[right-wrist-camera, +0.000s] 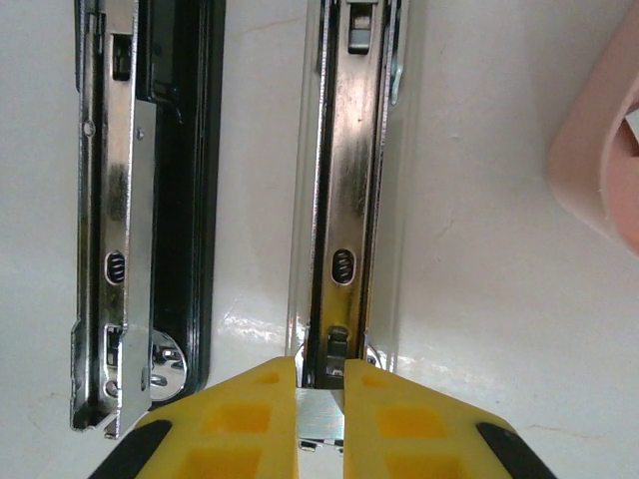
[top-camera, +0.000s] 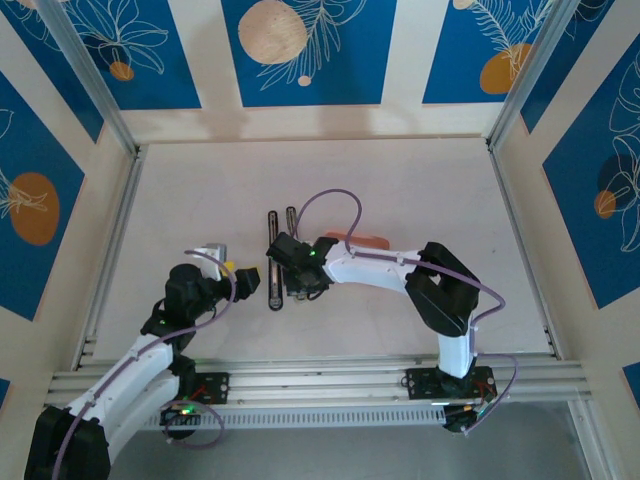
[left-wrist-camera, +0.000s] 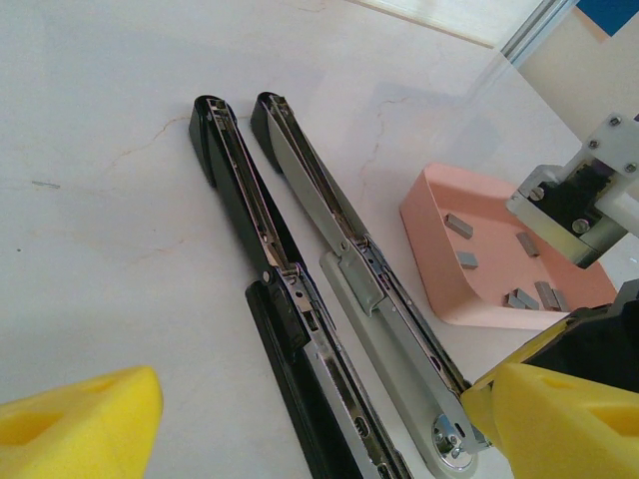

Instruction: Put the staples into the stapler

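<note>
While the stapler (right-wrist-camera: 344, 200) lies opened at centre frame on the desk (right-wrist-camera: 479, 299), the right hand (right-wrist-camera: 319, 384) pinches a staple strip (right-wrist-camera: 321, 419) at its channel's lower end; the left hand (left-wrist-camera: 319, 389) gapes wide, empty.

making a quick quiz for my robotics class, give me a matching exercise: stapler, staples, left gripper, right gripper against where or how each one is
Things
1. stapler
2. staples
3. left gripper
4. right gripper

Places and states
A. loose in the pink tray
B. fingers nearly together, a small silver piece between them, at the near end of the lighter stapler
C. opened out flat on the table, two of them side by side
D. fingers wide apart

Pairs: 1-C, 2-A, 3-D, 4-B
</note>
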Available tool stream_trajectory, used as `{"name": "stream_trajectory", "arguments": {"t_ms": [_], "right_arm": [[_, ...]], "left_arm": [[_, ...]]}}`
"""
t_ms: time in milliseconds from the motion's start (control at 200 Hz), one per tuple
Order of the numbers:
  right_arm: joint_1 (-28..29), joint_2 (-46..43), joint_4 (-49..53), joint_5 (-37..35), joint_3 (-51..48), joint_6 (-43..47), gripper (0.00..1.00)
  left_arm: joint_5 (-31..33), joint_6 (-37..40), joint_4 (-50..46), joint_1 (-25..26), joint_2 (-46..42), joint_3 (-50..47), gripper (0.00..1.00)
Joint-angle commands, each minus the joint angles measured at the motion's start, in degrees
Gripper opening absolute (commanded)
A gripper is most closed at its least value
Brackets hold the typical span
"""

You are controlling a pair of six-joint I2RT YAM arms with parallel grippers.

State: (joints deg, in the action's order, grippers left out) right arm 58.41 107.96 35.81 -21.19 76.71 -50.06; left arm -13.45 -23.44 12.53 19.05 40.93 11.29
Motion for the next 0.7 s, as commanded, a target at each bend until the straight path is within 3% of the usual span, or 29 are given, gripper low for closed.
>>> {"name": "stream_trajectory", "arguments": {"t_ms": [0,315,695], "right_arm": [[-0.3,0.6,2.2,-0.5,-0.6,-0.6,0.14],[0.0,-3.8,1.1,-3.3,-1.4,0.8,0.14],[-0.5,-2.0,1.2,-2.2,-1.8,0.5,0.14]], "left_arm": [[0.0,0.9,-0.2,0.5,-0.6,0.0,0.86],[0.0,0.8,-0.2,0.5,-0.6,0.1,0.85],[0.1,0.9,-0.5,0.5,-0.6,0.2,0.86]]}}
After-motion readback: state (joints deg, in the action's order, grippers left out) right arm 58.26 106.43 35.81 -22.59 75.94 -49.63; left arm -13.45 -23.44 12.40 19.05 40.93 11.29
